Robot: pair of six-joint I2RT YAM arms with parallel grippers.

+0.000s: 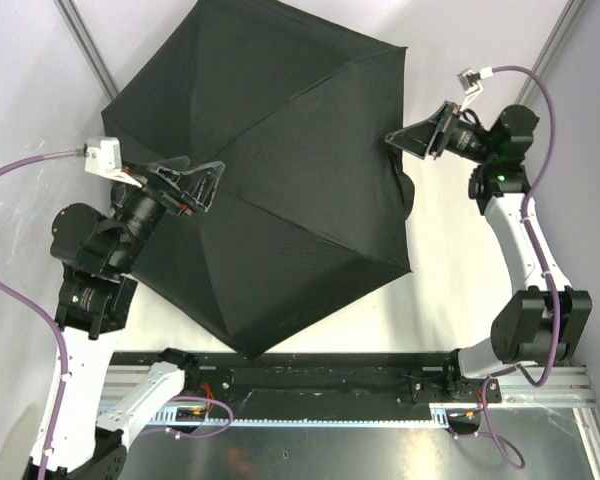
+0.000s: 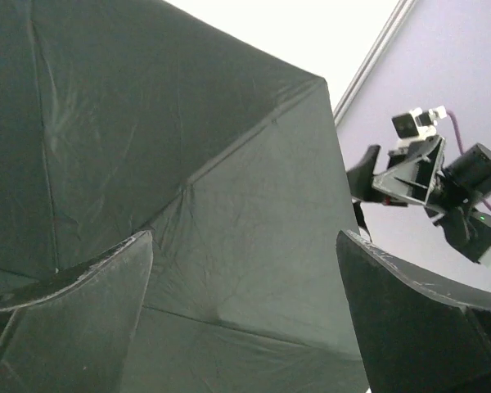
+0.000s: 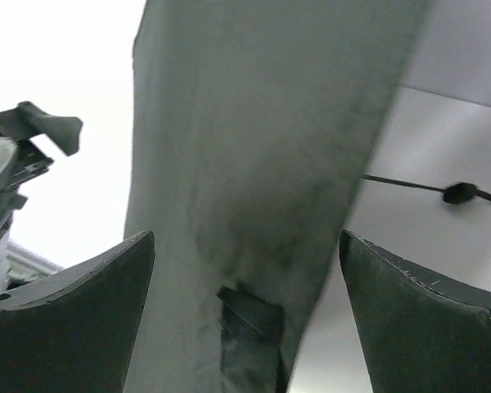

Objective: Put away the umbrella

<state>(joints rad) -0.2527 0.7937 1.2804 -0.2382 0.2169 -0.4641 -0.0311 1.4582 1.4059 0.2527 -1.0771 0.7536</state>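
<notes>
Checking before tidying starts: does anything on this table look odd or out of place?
Only the black fabric folding umbrella: it is fully open above the white table, canopy up. The left pincer stands open over it and the right pincer at its edge, gripping nothing.

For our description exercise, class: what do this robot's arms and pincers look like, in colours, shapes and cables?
The left arm and right arm have white links and chunky black joints. The left pincer and right pincer are black with broad wedge-shaped fingers. A purple cable runs to a small white camera at each wrist.
</notes>
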